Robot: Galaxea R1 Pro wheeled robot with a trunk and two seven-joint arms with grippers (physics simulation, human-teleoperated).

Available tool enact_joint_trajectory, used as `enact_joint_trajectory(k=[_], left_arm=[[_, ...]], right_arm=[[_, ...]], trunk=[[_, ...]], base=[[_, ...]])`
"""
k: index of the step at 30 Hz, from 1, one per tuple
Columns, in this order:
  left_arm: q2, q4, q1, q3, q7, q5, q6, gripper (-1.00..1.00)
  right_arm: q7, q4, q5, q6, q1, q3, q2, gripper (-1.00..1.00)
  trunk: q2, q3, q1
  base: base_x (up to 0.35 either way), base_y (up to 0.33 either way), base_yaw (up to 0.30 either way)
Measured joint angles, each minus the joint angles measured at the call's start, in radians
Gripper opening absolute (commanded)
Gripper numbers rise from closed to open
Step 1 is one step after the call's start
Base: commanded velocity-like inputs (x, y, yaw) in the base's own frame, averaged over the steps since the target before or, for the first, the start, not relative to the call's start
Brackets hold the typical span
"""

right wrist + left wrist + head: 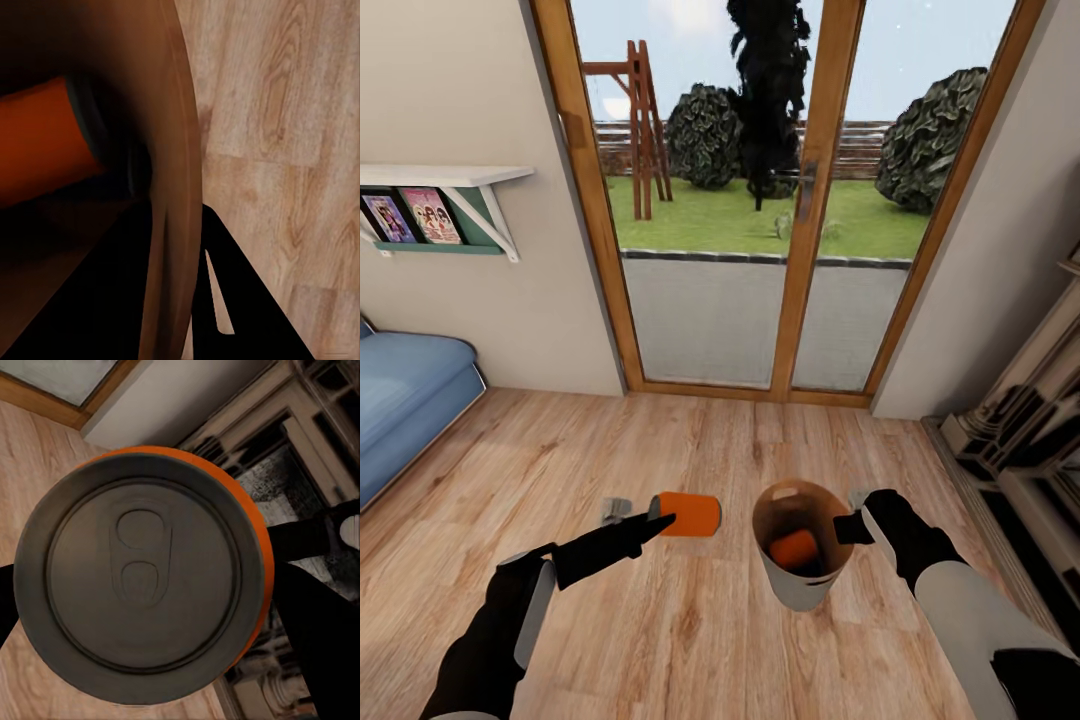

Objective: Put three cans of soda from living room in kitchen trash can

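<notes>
Orange soda can (686, 514), grey top; bucket (797, 590) pale outside, orange-brown inside

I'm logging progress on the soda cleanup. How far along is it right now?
One orange can already lies inside the bucket, which the right gripper holds by the rim. The left gripper holds a second orange can beside it, not yet dropped in. A third can is already in the bucket too, and the bucket is still in the living room.
</notes>
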Motion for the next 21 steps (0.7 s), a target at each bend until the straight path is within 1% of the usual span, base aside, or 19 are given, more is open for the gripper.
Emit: enact_joint_trajectory(k=[2,4,6,11,13,15,17,19,21], left_arm=[[-0.001,0.0,0.0,-0.002,-0.042,0.006,0.002,-1.0],[-0.002,0.0,0.0,-0.003,-0.088,0.008,0.022,-1.0],[-0.003,0.0,0.0,-0.003,-0.109,0.009,0.045,-1.0],[-0.004,0.002,0.0,0.0,-0.122,0.009,0.059,-1.0],[-0.005,0.003,0.0,0.0,-0.124,0.009,0.061,-1.0],[-0.005,0.003,0.0,0.0,-0.125,0.01,0.062,-1.0],[-0.006,0.003,0.0,-0.001,-0.128,0.024,0.063,-1.0],[-0.006,0.004,0.0,-0.001,-0.129,0.073,0.063,-1.0],[-0.006,0.004,0.0,-0.002,-0.129,0.1,0.063,-1.0]], right_arm=[[0.0,0.003,-0.001,-0.001,0.0,0.0,0.0,-1.0],[0.0,0.005,-0.002,-0.001,0.0,0.0,0.0,-1.0],[0.0,0.006,-0.003,-0.001,0.0,0.0,0.0,-1.0],[0.0,0.008,0.002,-0.001,0.0,0.001,0.006,-1.0],[0.0,0.009,-0.008,-0.001,0.0,0.001,0.01,-1.0],[0.0,0.014,-0.008,-0.002,0.0,0.002,0.013,-1.0],[-0.001,0.045,-0.004,-0.01,0.0,0.005,0.015,-1.0],[-0.001,0.054,0.003,-0.042,0.0,0.004,0.016,-1.0],[-0.001,0.064,-0.002,-0.058,0.0,0.004,0.017,-1.0]], trunk=[[0.0,0.0,0.0],[0.0,0.0,0.0],[0.0,0.0,0.0],[0.0,0.0,0.0],[0.0,0.0,0.0],[0.0,0.0,0.0],[0.0,0.0,0.0],[0.0,0.0,0.0],[0.0,0.0,0.0]], base=[[0.0,0.0,0.0],[0.0,0.0,0.0],[0.0,0.0,0.0],[0.0,0.0,0.0],[0.0,0.0,0.0],[0.0,0.0,0.0],[0.0,0.0,0.0],[0.0,0.0,0.0],[0.0,0.0,0.0]])
